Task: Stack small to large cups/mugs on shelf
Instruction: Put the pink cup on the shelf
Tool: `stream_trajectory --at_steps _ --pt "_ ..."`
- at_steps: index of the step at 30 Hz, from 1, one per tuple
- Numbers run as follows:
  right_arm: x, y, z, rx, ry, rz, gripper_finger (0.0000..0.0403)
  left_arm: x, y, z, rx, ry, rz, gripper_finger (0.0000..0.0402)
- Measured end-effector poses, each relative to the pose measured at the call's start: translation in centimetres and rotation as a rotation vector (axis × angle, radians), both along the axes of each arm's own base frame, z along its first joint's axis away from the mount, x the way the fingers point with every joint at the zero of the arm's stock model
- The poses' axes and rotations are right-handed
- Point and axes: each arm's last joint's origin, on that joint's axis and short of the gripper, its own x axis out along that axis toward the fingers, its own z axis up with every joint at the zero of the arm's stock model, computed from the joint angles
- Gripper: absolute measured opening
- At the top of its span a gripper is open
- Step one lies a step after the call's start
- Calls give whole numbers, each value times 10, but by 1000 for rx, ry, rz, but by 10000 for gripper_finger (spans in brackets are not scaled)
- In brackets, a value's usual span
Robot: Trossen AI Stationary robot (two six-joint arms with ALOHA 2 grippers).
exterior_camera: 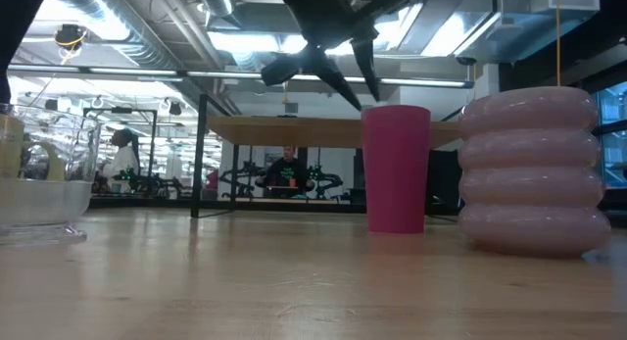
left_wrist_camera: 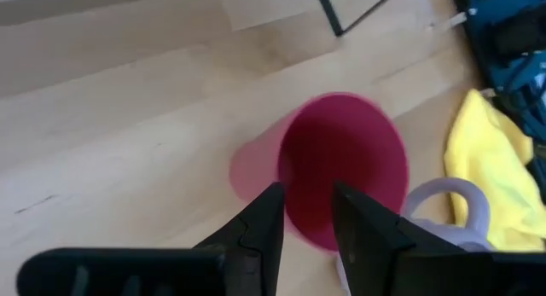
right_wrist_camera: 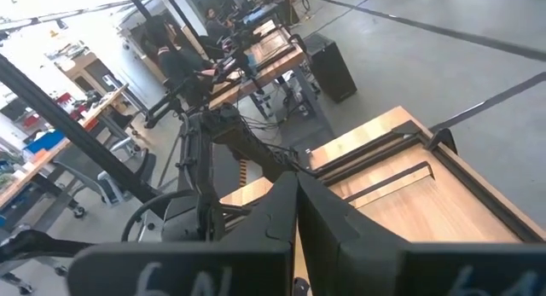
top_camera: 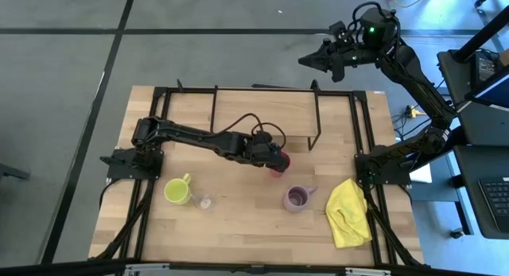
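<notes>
Left gripper [left_wrist_camera: 305, 217] poised parted over red cup [left_wrist_camera: 341, 164] rim, table centre, shelf [exterior_camera: 333, 131] toward twelve o'clock; right gripper [top_camera: 306, 61] clenched, parked clear.

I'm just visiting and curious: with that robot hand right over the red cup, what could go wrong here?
The left hand hangs open just above the red cup, one finger over its rim, so a sloppy descent might tip it. The lilac mug stands close by and could get bumped. The shelf is raised, so lifting too low might clip its edge.
</notes>
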Motion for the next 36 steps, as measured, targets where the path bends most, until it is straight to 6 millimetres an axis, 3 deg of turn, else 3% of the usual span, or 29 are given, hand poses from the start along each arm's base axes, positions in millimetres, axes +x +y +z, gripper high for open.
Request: stream_trajectory --at_steps 8,29,36 --pt "0 0 0 -6 1 1 14 0 2 0 13 4 3 94" --pt "0 0 -1 -1 7 -11 14 8 2 -25 11 80 -33 96" --pt "-1 -1 -3 10 31 -34 14 8 2 -24 15 83 -39 96"
